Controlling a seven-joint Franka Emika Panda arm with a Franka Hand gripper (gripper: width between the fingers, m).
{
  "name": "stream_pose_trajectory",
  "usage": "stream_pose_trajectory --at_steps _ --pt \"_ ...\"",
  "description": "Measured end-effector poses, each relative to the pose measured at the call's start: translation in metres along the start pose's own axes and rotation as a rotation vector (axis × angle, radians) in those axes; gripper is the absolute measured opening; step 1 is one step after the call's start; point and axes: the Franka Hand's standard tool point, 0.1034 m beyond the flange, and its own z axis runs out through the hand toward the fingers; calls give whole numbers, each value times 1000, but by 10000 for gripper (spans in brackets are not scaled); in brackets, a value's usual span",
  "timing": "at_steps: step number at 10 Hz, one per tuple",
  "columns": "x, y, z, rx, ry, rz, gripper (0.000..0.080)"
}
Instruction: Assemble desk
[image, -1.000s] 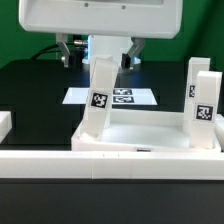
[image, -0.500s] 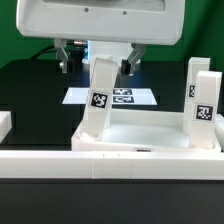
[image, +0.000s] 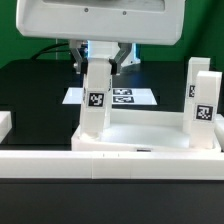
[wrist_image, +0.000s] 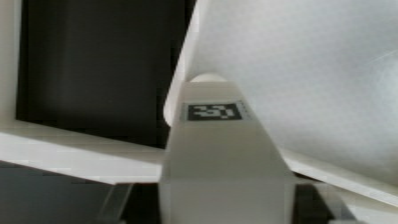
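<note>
At the tabletop's (image: 150, 140) near corner, my claw (image: 99, 66) has just pinched the leg (image: 96, 100), which now stands straighter, ready for seating.

A large white housing (image: 97, 20) with rounded corners and a pale grey recessed front panel fills the exterior view toward twelve o'clock. Beneath it hangs the gripper (image: 98, 60), with dark metallic fingers (image: 78, 57) and the robot's bluish-white base behind them.
</note>
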Motion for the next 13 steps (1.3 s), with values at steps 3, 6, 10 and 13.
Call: stream_pose_trajectory --at_steps 3,6,10,13 --pt "0 0 0 0 0 32 289" --pt "-7 7 1 39 7 334 289" --pt "-7 10 2 76 7 645 291" --pt "-9 7 3 96 -36 940 291"
